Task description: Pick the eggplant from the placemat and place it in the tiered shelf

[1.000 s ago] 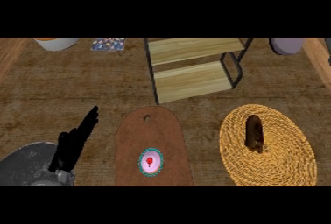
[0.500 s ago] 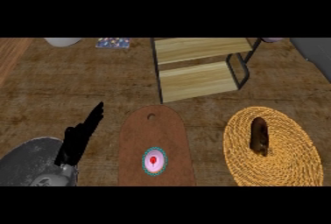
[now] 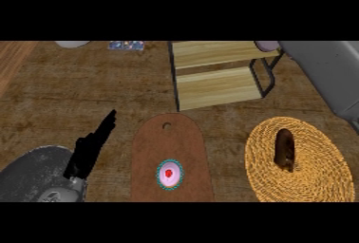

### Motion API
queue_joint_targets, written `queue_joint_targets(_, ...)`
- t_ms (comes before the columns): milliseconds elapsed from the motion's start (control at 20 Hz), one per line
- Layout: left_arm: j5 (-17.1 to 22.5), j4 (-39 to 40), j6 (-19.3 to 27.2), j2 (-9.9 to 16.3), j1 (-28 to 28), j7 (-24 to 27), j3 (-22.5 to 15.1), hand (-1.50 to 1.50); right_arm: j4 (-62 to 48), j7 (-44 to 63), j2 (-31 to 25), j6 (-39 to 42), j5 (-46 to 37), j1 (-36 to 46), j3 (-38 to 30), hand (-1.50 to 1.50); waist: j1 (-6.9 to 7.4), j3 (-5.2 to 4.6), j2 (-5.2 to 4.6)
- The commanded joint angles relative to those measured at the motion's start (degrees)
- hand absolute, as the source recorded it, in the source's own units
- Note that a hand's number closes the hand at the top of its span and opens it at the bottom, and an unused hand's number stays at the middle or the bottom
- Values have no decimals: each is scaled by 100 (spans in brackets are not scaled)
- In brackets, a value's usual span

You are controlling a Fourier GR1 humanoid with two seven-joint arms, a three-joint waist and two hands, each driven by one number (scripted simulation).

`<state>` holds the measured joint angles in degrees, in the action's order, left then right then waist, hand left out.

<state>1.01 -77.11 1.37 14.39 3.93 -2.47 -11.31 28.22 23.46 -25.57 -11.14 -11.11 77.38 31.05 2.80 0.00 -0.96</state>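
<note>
We see the eggplant (image 3: 285, 149) lying on the woven placemat (image 3: 308, 178) at near right, the tiered shelf (image 3: 217, 73) farther back. Our left robot hand (image 3: 89, 147) rests near left, fingers straight, holding nothing.

Right hand: not seen; only a grey forearm (image 3: 329, 76) enters at the upper right, cut by the right edge.

Left forearm (image 3: 35, 173): cut by the lower and left edges; the black left hand (image 3: 89, 149) shows edge-on, so its palm is not seen.

Tiered shelf (image 3: 217, 71): upper tier cut by the top edge; a pale rounded object (image 3: 266, 45) beside it is partly behind the forearm, identity unclear.

Top edge: a light bowl-like thing (image 3: 72, 43) and a small patterned item (image 3: 126, 45), both cut off, too small to identify.

Woven placemat (image 3: 308, 185): near rim cut by the lower edge. Brown board (image 3: 172, 142): lower end cut likewise.
</note>
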Motion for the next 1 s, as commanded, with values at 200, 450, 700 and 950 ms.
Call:
queue_joint_targets(200, 88, 38, -228, 106, -78, 176, 57, 0, -337, -368, 606, -91, 1897, -248, -1953, -150, 72, 11, -47)
queue_joint_targets(450, 100, -46, -173, 92, 116, -15, 150, 0, -529, -1344, 928, -749, 2317, -273, -2679, -150, 88, 8, -52)
queue_joint_targets(700, 87, -56, -232, 114, -163, 118, 141, 0, -581, -2082, 548, -1522, 2360, -281, -3128, -150, -22, 2, 5)
queue_joint_targets(950, 33, -5, -84, 49, -283, 177, 207, 0, -478, -2351, 227, -2521, 2394, -283, -3488, -150, -159, -1, 65)
